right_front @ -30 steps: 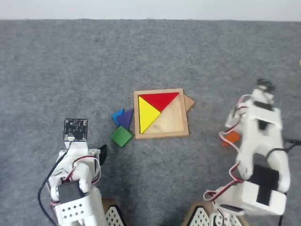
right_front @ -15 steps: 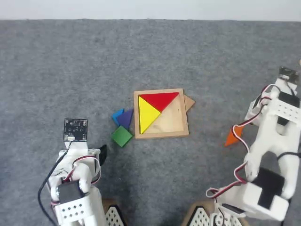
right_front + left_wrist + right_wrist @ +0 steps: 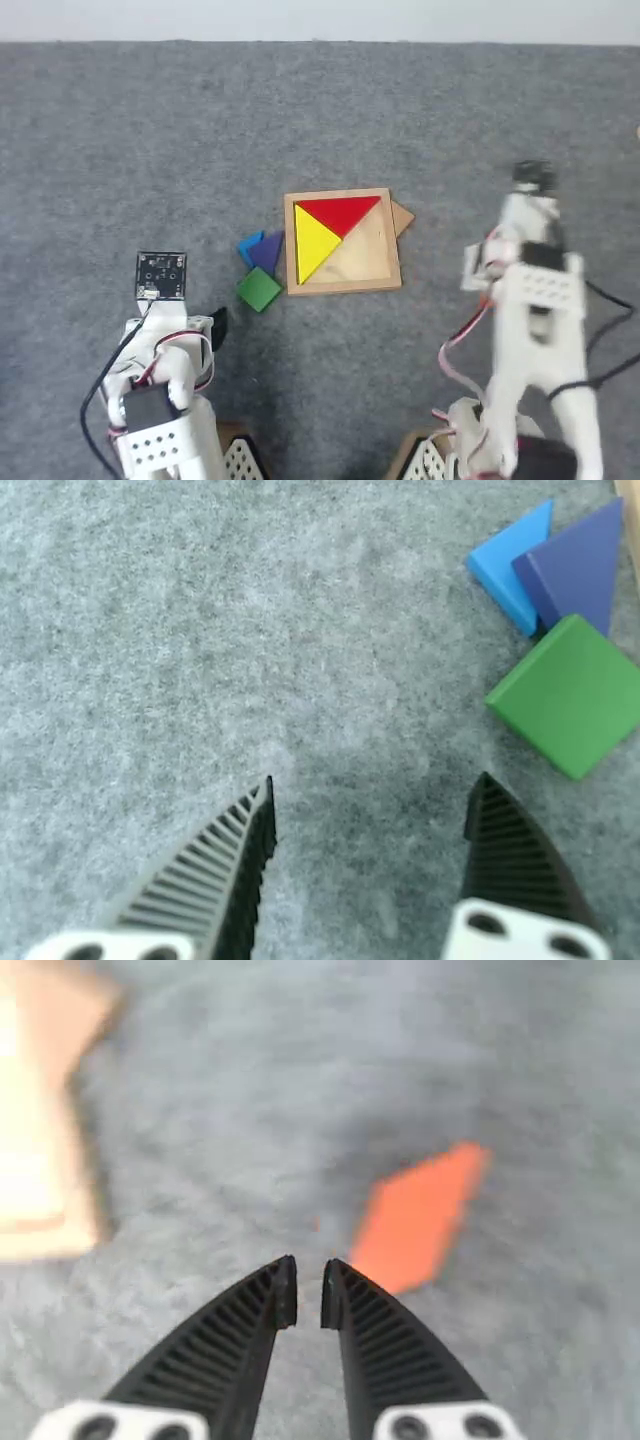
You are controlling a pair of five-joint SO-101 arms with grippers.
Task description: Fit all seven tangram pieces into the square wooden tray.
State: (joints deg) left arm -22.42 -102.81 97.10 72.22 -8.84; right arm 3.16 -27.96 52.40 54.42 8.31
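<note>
Right gripper (image 3: 300, 1295) almost closed, empty, near a flat orange block (image 3: 415, 1220); from above its arm (image 3: 530, 290), three o'clock from the square wooden tray (image 3: 345, 288), hides it; left gripper (image 3: 370, 810) spread wide, empty.

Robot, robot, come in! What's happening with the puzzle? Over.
Left gripper open, empty. Right gripper shut, empty, near orange piece. Tray holds red triangle, yellow triangle.

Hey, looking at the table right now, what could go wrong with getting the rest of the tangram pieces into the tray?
The right gripper is all but shut beside the flat orange parallelogram; it may shove the piece across the grey carpet rather than grasp it. The blue piece, purple triangle and green square lie bunched together, so the open left gripper could knock neighbours while taking one.
</note>
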